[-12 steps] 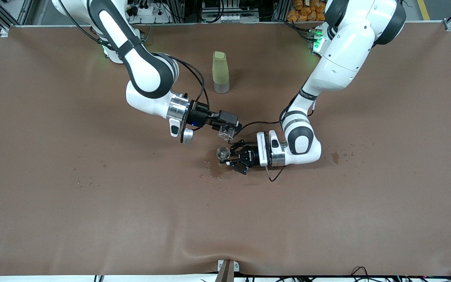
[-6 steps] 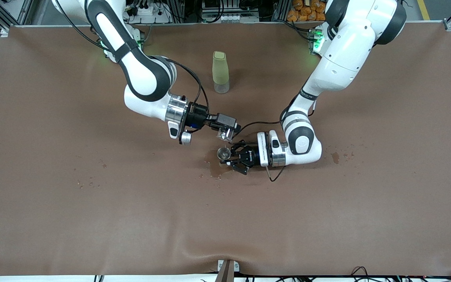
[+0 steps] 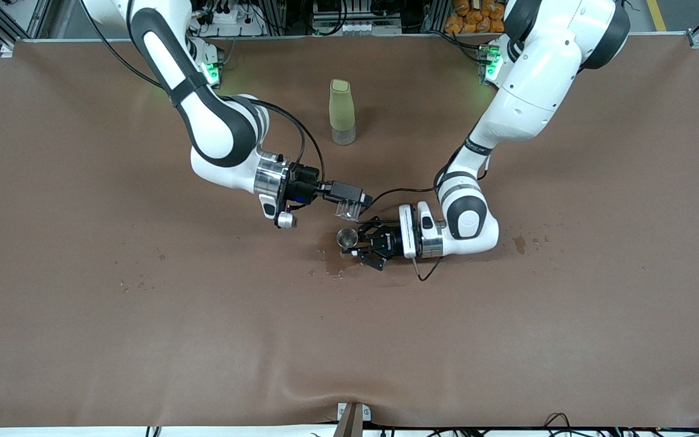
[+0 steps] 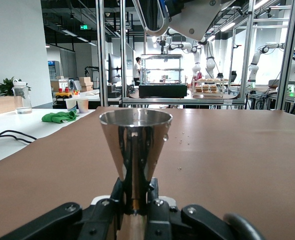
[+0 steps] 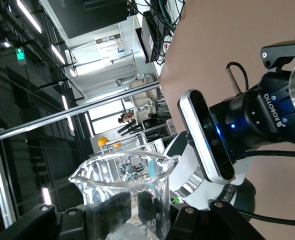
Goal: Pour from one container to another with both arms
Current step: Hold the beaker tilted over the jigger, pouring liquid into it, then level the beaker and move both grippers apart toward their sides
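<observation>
Pour step: cup tipped beside the jigger

Left hand [image 3: 358, 244] is clamped on the steel jigger [image 3: 345, 237], low over the tabletop [image 3: 507, 340] near its middle, rim up and upright in the left wrist view. Right hand [image 3: 349, 210] is clamped on the glass cup [image 3: 346, 212], tilted, just above the jigger and off toward the bottle [image 3: 341, 112]. I can't tell if any liquid is left in it.

My call: pour is near its end or just done. I'd keep the left arm dead still, line the lip over the rim centre, rotate the right wrist slowly. Wet patch [image 3: 332, 262] under the jigger suggests some spill, so no jerks.
</observation>
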Controlling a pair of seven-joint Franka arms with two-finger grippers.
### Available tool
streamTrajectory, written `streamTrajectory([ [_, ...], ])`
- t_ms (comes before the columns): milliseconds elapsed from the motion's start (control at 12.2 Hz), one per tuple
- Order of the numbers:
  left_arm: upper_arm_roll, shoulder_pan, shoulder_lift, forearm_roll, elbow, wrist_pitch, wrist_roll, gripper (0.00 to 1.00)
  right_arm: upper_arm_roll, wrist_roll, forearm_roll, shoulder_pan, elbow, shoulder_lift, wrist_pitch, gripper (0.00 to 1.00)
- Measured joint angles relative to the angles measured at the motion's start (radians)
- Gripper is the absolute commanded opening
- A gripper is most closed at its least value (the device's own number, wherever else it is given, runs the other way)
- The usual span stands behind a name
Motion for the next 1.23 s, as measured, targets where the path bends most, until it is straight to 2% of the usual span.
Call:
streamTrajectory([
  [574, 0.0, 0.009, -0.001, 0.0, -0.001, 0.0, 0.0, 0.0, -0.001, 0.051, 0.053, -0.006, 0.008, 0.001, -0.022, 0.0],
  [984, 0.001, 0.042, -0.001, 0.001, -0.001, -0.017, 0.0, 0.0, 0.001, 0.051, 0.06, -0.005, 0.008, 0.003, -0.024, 0.0],
  [1230, 0.001, 0.08, -0.001, 0.04, -0.001, -0.039, -0.009, 0.0, 0.002, -0.12, 0.058, 0.002, 0.008, 0.01, -0.024, 0.0],
])
